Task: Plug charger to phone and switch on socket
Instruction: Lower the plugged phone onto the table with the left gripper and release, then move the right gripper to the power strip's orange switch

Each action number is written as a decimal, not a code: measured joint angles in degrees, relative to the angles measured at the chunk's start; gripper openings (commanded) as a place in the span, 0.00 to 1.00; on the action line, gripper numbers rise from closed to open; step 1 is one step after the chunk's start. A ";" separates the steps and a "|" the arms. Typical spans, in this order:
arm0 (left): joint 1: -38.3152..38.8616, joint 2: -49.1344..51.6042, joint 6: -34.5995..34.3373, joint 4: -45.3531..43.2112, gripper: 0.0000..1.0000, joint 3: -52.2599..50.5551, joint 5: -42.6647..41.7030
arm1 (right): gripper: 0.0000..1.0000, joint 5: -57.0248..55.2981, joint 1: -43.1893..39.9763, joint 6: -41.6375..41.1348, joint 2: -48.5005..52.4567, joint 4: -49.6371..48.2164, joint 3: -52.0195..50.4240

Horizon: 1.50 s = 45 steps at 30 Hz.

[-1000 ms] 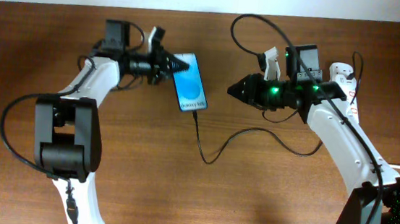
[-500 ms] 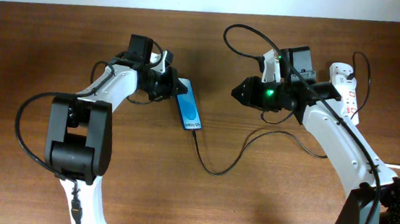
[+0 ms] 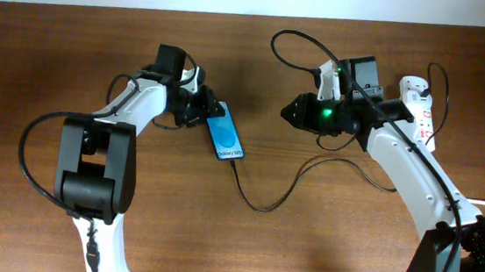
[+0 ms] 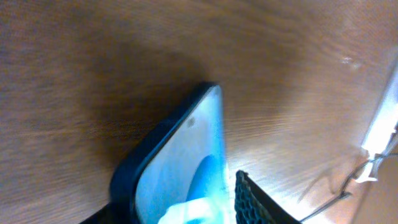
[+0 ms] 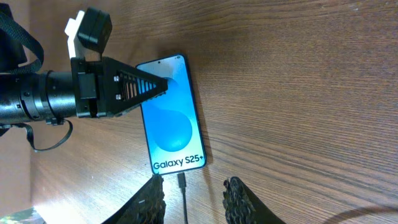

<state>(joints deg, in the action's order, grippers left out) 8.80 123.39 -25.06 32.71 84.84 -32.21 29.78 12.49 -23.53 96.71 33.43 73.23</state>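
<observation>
The phone (image 3: 225, 136) lies on the wooden table with its blue screen up; "Galaxy S25+" reads clearly on the phone (image 5: 171, 124) in the right wrist view. My left gripper (image 3: 208, 113) stands open around its top end, fingers (image 4: 250, 200) spread beside the screen (image 4: 186, 162). The charger's thin black cable (image 3: 259, 203) curls from the phone's bottom edge off to the right. Its plug tip (image 5: 181, 181) sits at the phone's port; I cannot tell if it is fully seated. My right gripper (image 5: 196, 194) is open, high above the table, touching nothing. The socket (image 3: 423, 106) lies at the far right.
The right arm (image 3: 399, 158) covers part of the white power strip. Robot cables loop above the right gripper (image 3: 290, 112). Bare wood spreads across the front and left of the table (image 3: 173, 227).
The left jaws have opened. The phone, as half a second ago, shows its screen upward. The right arm has stayed put since then.
</observation>
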 measured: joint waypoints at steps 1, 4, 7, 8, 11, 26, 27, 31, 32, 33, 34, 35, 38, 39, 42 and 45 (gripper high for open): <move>0.00 0.00 0.02 0.61 0.52 0.00 1.22 | 0.34 0.00 0.00 0.00 0.00 0.00 0.00; 0.00 0.00 0.02 1.33 0.55 0.00 4.07 | 0.34 0.00 0.00 0.02 0.02 0.02 0.00; 0.33 -0.17 0.00 1.62 0.55 0.20 6.82 | 0.35 -0.02 0.00 0.02 0.00 0.48 0.00; 0.46 -0.28 0.02 1.60 0.54 0.24 8.20 | 0.35 -0.07 0.00 0.17 0.00 0.59 0.00; -0.31 -0.33 0.26 2.71 0.57 1.16 10.84 | 0.35 -0.87 -0.04 2.19 -0.48 2.38 0.09; -5.60 -20.55 13.31 9.77 0.99 7.50 15.26 | 0.45 -0.17 -44.74 8.35 -11.17 25.68 16.61; -5.60 -20.55 13.33 9.92 1.00 7.50 15.30 | 0.49 0.79 -49.68 8.72 -11.17 24.35 16.68; -5.60 -20.55 13.33 9.94 0.99 7.50 15.32 | 0.52 1.31 -55.21 9.31 -7.45 18.49 17.03; -5.60 -20.52 13.31 9.97 0.99 7.50 15.32 | 0.52 1.07 -55.19 9.88 -5.01 17.09 17.11; -5.60 -20.55 13.33 9.92 0.99 7.50 15.32 | 0.52 0.83 -54.95 10.62 -2.84 15.89 17.11; -5.60 -20.55 13.33 9.99 0.99 7.50 15.30 | 0.52 0.26 -54.40 11.76 1.92 13.11 17.09; -5.60 -20.55 13.33 9.99 0.99 7.50 15.32 | 0.52 0.11 -54.07 11.98 3.58 11.80 17.07; -5.60 -20.52 13.33 9.97 1.00 7.50 15.30 | 0.52 -4.17 -51.76 12.90 10.56 7.30 17.09; -5.60 -20.52 13.33 9.97 0.99 7.50 15.32 | 0.52 -5.42 -50.71 13.22 12.07 5.75 17.09; -5.60 -20.55 13.33 9.92 0.99 7.50 15.32 | 0.53 -7.89 -47.71 13.46 15.30 1.31 17.09; -5.60 -20.55 13.33 9.94 0.99 7.50 15.32 | 0.53 -9.49 -45.83 13.51 18.56 -0.66 17.09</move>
<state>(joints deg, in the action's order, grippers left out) 3.20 102.85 -11.73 42.65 92.33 -16.88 20.29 -33.34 -10.02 115.26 32.77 90.32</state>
